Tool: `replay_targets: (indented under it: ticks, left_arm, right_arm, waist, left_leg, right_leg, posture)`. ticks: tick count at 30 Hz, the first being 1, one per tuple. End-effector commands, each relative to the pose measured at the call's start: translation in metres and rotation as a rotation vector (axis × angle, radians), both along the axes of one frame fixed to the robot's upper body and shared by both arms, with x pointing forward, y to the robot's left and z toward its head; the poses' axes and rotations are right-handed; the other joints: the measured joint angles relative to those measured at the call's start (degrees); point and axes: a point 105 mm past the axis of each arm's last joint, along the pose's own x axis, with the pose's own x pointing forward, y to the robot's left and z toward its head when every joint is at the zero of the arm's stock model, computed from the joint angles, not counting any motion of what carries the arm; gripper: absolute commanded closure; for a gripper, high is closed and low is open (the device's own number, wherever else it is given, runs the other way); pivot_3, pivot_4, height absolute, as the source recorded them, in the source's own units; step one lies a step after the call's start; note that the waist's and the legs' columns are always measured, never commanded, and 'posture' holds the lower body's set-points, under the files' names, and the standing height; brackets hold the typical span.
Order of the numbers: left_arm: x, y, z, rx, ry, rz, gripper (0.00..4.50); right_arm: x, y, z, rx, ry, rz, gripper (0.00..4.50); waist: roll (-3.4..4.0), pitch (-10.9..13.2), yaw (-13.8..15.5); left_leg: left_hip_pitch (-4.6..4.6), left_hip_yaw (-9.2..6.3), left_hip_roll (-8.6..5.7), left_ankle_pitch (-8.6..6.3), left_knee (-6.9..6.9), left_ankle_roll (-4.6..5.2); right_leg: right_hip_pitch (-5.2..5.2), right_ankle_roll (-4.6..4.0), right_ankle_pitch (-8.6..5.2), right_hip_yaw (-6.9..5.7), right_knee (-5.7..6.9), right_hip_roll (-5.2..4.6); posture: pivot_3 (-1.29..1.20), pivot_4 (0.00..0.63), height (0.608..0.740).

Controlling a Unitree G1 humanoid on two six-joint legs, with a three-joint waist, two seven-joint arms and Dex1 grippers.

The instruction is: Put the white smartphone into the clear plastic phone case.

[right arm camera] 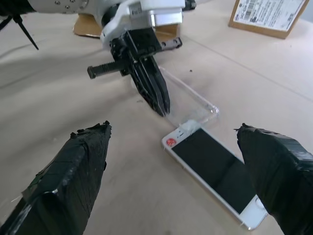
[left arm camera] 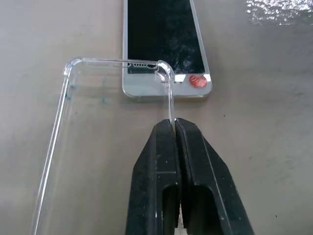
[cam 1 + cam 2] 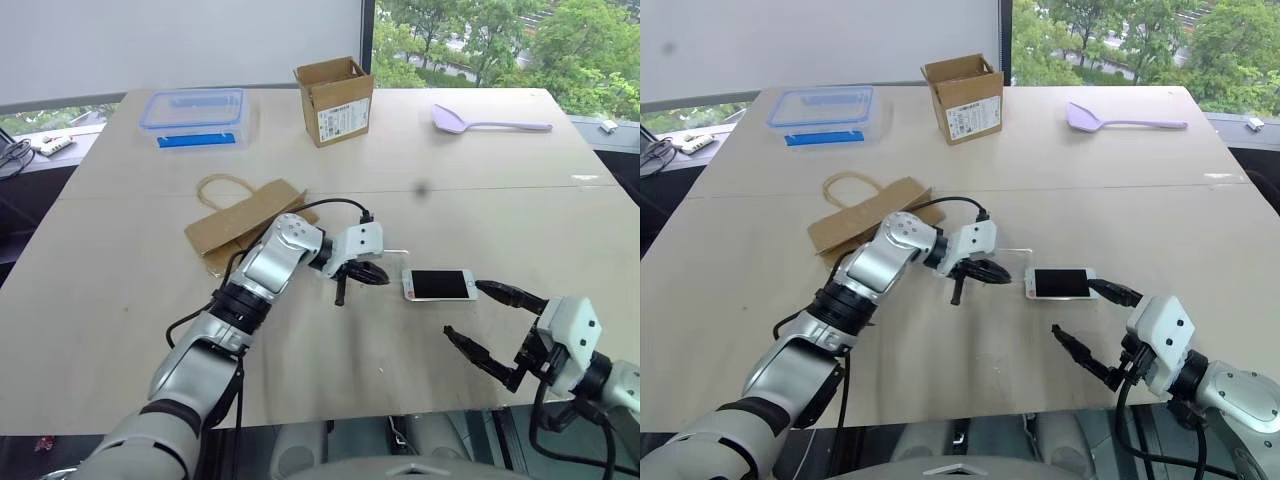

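One white smartphone [image 3: 439, 285], one clear case [image 2: 98, 122] pinched by left end effector [image 2: 173, 122]; right end effector [image 3: 487, 322] wide.

The white smartphone [image 3: 438, 285] lies flat and face up on the table, black screen showing, a small red mark on the white bezel at its left end. The clear plastic phone case [image 2: 98, 122], a thin see-through shell with rounded corners, sits just left of it, one corner overlapping that end

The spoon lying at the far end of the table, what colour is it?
The spoon is pale lilac, clearest in the left eye view.
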Motion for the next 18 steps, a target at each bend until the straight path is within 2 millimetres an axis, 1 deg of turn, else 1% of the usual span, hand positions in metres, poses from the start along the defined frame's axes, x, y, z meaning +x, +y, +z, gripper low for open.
replay_targets:
  ticks: [1, 3, 7, 14, 18]
  left_arm:
    - [0.001, 0.011, 0.006, 0.007, -0.040, 0.000, 4.46]
    - [0.000, 0.016, 0.006, 0.018, -0.041, 0.002, 4.46]
    - [-0.005, 0.018, 0.002, 0.033, -0.032, -0.024, 4.46]
    - [-0.013, -0.009, 0.003, 0.018, -0.041, -0.100, 4.46]
    - [-0.013, -0.022, 0.003, 0.014, -0.039, -0.110, 4.46]
  right_arm:
    - [-0.004, 0.003, 0.010, -0.010, -0.049, 0.013, 0.00]
    - [-0.003, 0.003, 0.010, -0.011, -0.047, 0.013, 0.00]
    - [-0.002, 0.003, 0.009, -0.012, -0.049, 0.023, 0.00]
    - [0.000, 0.002, 0.011, -0.017, -0.054, 0.025, 0.00]
    - [-0.001, 0.003, 0.011, -0.016, -0.056, 0.017, 0.00]
  waist:
    - [0.00, 0.00, 0.01]
    - [0.00, 0.00, 0.08]
    - [0.00, 0.00, 0.15]
    - [0.00, 0.00, 0.31]
    - [0.00, 0.00, 0.30]
  left_leg:
    - [0.00, 0.00, 0.00, 0.00, 0.00, 0.00]
    - [0.00, 0.01, 0.01, 0.00, 0.00, 0.00]
    - [-0.01, 0.01, 0.00, 0.00, 0.00, 0.00]
    - [-0.03, 0.01, -0.02, 0.00, 0.00, 0.00]
    - [-0.04, 0.00, -0.02, 0.00, 0.00, 0.00]
  right_leg:
    - [0.00, 0.00, 0.00, 0.00, 0.00, 0.00]
    - [0.00, 0.00, 0.00, 0.00, 0.00, -0.01]
    - [0.00, 0.00, 0.00, -0.01, -0.01, -0.02]
    - [0.01, 0.00, 0.00, -0.01, -0.04, -0.03]
    - [0.01, 0.00, 0.00, -0.01, -0.05, -0.03]
  posture:
    - [0.00, 0.150, 0.740]
    - [0.00, 0.150, 0.740]
    - [0.00, 0.150, 0.740]
    - [0.00, 0.150, 0.740]
    - [0.00, 0.150, 0.740]
